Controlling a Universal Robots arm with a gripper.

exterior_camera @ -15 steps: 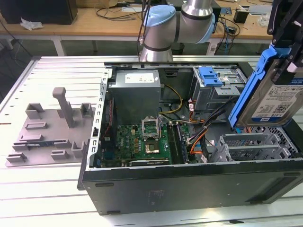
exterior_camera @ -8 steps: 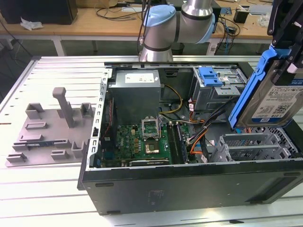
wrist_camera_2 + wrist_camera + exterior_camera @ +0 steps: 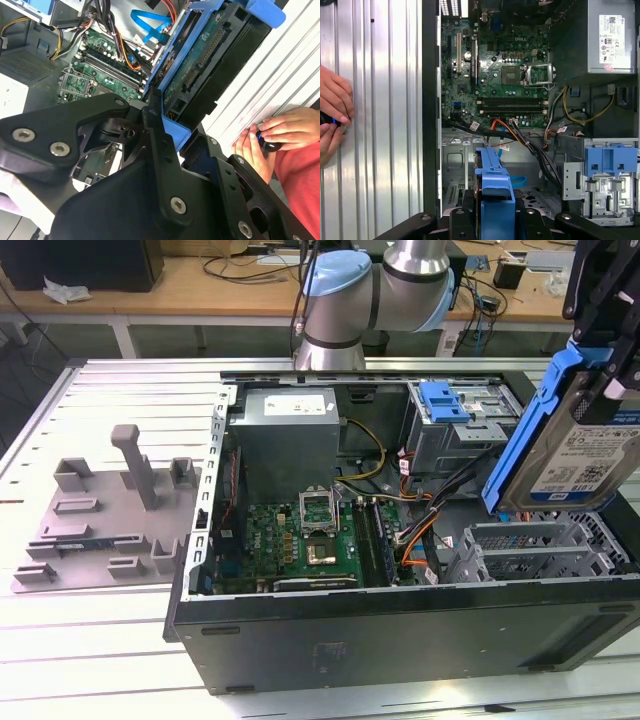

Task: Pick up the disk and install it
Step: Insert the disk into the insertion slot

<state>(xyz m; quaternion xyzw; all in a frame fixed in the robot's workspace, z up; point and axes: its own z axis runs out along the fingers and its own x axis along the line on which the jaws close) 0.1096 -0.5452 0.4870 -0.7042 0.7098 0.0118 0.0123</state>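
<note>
The case [image 3: 400, 635] lies open on the worktop [image 3: 100, 660]. The disk [image 3: 578, 455] hangs on edge, tilted, above the case's end at the exterior view's right. Judged rigid, dense and shock-sensitive (its circuit board [image 3: 200, 65] is exposed): hold it by the blue bracket [image 3: 515, 445] only. The tool [image 3: 495, 206] is clamped across the bracket at the disk's upper end.

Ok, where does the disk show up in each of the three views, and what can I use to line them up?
Exterior view: the disk hangs tilted above the computer case, at the exterior view's right.
Second wrist view: the disk is close up, circuit-board side towards the camera.
First wrist view: the disk is edge-on, blue bracket foremost, near the drive cage.
Shared landmark: the green motherboard, in all three.
</note>
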